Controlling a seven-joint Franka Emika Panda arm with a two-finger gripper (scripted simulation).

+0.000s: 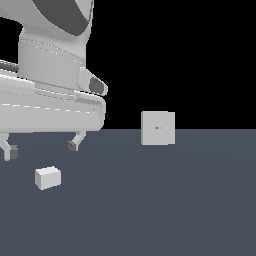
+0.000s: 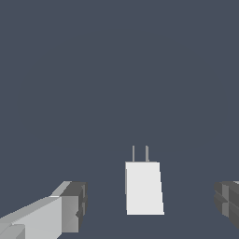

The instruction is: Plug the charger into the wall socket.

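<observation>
The charger [image 1: 48, 177] is a small plain white block lying on the grey floor at the exterior view's left. In the wrist view the charger [image 2: 144, 188] shows two thin prongs at one end. The wall socket [image 1: 158, 128] is an upright white square plate with two tiny dots at its centre, standing farther back toward the exterior view's right. My gripper [image 1: 41, 149] hangs open and empty above the charger, apart from it. In the wrist view the gripper [image 2: 151, 207] straddles the charger, one dark fingertip [image 2: 73, 206] on each side.
The large white arm body [image 1: 50, 95] fills the exterior view's upper left. The flat grey floor [image 1: 165, 210] stretches to a black background.
</observation>
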